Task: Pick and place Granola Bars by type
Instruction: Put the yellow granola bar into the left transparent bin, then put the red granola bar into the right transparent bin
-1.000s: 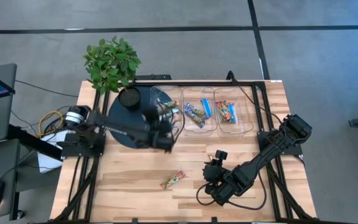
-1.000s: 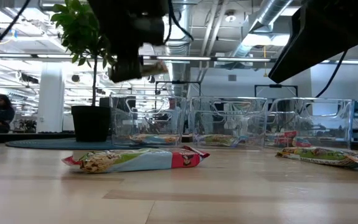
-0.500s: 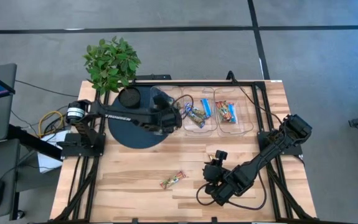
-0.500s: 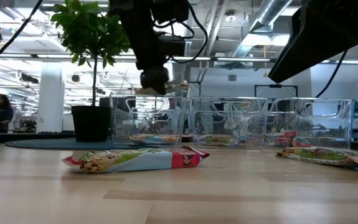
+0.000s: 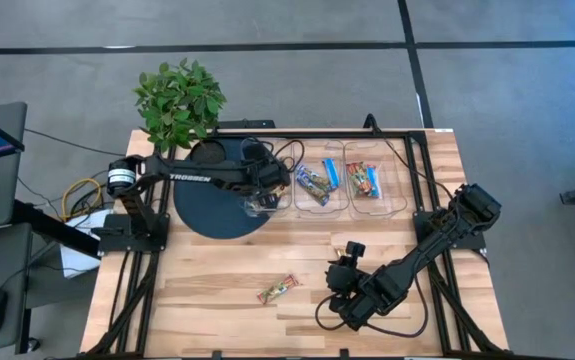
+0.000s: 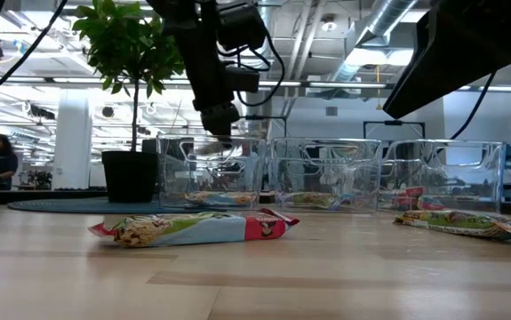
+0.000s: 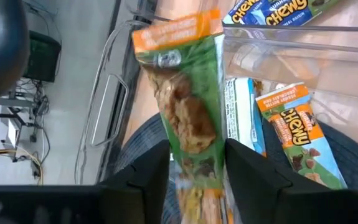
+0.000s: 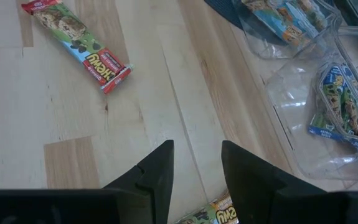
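Glossy green-orange bar (image 7: 188, 118) (crinkled wrapper), left gripper (image 7: 194, 168), clear bin (image 5: 264, 185)

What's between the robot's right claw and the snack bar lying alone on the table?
Just bare wooden table. The high view shows nothing between the right gripper and the lone granola bar; the right wrist view shows the same empty boards.

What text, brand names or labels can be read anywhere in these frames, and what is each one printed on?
"CHEWY": blue-wrapped bar in the bin, left wrist view.
"CHEWY" (partly cut off): two blue bars at the frame edge, same view.
"HEWY" (first letter hidden): red end of the bar on the table, right wrist view.
"TROSSEN": left arm, high view.
Green bar between the left gripper's fingers: print blurred, unreadable.
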Available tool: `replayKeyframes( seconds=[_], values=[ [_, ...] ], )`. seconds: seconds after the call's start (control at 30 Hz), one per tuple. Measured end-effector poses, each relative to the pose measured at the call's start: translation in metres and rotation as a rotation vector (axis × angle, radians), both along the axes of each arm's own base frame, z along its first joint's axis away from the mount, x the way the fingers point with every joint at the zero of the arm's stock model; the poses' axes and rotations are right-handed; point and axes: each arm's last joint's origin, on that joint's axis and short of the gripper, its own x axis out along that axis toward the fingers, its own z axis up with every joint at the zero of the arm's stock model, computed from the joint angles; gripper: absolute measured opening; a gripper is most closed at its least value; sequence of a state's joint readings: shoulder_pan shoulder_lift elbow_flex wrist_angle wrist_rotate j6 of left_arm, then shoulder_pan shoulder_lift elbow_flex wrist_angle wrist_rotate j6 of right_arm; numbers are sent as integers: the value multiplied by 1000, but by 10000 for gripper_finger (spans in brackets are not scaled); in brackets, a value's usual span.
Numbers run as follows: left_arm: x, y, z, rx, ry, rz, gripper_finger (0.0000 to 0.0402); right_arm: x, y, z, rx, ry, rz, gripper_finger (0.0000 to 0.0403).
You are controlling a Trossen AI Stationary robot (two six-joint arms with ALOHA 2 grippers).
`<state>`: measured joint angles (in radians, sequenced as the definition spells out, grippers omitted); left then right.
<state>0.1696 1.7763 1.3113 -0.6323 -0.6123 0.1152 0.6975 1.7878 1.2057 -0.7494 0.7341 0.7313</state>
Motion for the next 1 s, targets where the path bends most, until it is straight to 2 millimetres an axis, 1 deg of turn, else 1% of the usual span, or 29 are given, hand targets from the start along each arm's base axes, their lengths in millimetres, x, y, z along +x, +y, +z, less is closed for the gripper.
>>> replayKeyframes(
  seconds=[0.13, 0.27, 0.4, 0.53, 0.67, 0.8, 0.9, 1.0],
  values=[
    [-1, 0, 0, 15, 7, 10, 173, 0, 0, 0, 0, 0, 0, 127],
    [-2, -1, -1, 16, 27, 12, 188, 0, 0, 0, 0, 0, 0, 127],
    [-7, -3, 0, 10, 67, 7, 190, 0, 0, 0, -3, 2, 3, 127],
    [-14, -15, 13, 9, 59, -8, 186, 0, 0, 0, -5, 3, 5, 127],
    [-24, -38, 36, -19, -17, -56, 183, 1, 1, 1, -28, 3, 37, 127],
    [-38, -73, 57, -77, -107, -135, 183, 7, 6, 2, -48, -30, 121, 127],
    [-54, -102, 67, -82, -154, -216, 183, 12, 10, -4, -63, -71, 243, 127],
    [-72, -130, 70, -88, -218, -266, 183, 18, 14, -7, -80, -107, 362, 127]
  ],
)
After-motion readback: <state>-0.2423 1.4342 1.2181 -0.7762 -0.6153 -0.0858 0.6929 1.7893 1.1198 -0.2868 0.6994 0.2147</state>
